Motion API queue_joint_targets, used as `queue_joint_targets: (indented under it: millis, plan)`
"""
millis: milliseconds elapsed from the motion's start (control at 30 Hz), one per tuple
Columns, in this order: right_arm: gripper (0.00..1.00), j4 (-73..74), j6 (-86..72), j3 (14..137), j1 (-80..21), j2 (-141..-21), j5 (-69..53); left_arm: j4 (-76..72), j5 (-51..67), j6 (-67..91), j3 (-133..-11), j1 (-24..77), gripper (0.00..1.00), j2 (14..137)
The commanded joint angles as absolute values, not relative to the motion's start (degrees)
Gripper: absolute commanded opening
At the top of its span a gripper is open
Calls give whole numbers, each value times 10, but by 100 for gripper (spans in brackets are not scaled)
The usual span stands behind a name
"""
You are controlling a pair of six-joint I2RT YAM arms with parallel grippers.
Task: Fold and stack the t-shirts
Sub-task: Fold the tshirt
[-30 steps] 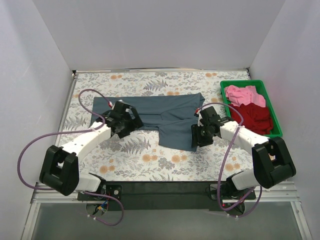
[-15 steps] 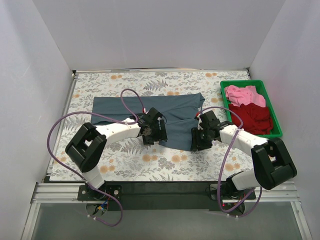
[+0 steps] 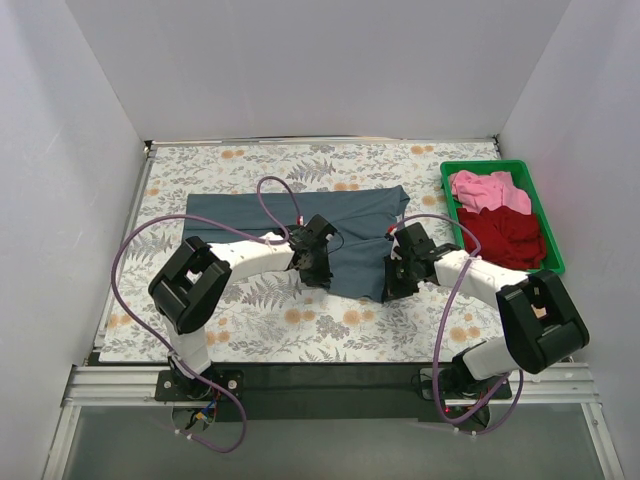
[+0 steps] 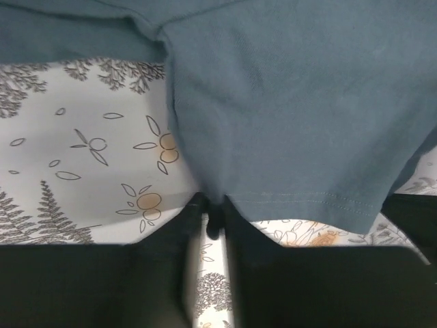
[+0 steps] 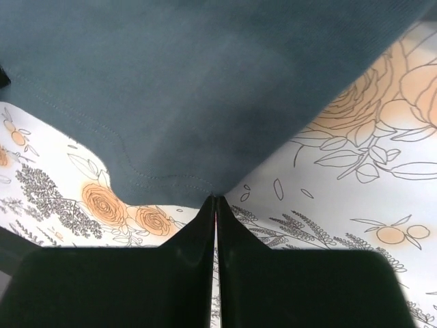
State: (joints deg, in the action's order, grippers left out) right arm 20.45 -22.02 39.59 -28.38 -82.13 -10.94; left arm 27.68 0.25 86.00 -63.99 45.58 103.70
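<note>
left arm stretched inward, left gripper point(image 4: 214, 205) clamped on blue shirt point(image 4: 293, 116) hem | right arm low, right gripper point(image 5: 215, 200) clamped on its corner

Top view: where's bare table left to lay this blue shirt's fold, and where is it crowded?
Free: the near strip of table between the blue-grey shirt and the arm bases, and the far strip by the back wall. Crowded: the middle, where left claw and right claw pinch its hem, and the right edge, taken by the green bin.
</note>
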Motion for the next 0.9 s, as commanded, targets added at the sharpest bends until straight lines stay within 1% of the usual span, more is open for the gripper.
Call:
queue_joint_targets:
  millis: [0,100,233,267,300,367,400,433,567,700,867]
  plan:
    - [1,214,-213,411,-288,-822,-85,287,16,851,-663,461,12,1045]
    - [1,241,-197,470,-288,-823,-49,295,7,851,-683,458,3,1044]
    - [1,256,-173,566,-284,-847,-13,288,30,858,-728,420,1,1050]
    - [1,261,-167,586,-282,-856,-8,286,35,859,-739,412,1,1054]
    - [1,263,-153,636,-279,-866,-3,280,43,858,-752,403,1,1062]
    - [1,272,-137,687,-272,-906,-3,272,65,855,-790,376,1,1073]
    - [1,274,-123,712,-269,-920,17,266,71,854,-803,369,1,1087]
    - [1,276,-116,757,-265,-949,18,264,82,852,-816,353,1,1096]
    - [1,276,-87,856,-242,-1023,25,260,100,846,-892,320,2,1149]
    - [1,275,-75,949,-222,-1101,22,237,127,855,-925,287,2,1193]
    - [1,272,-41,1054,-217,-1170,8,214,145,868,-956,270,4,1243]
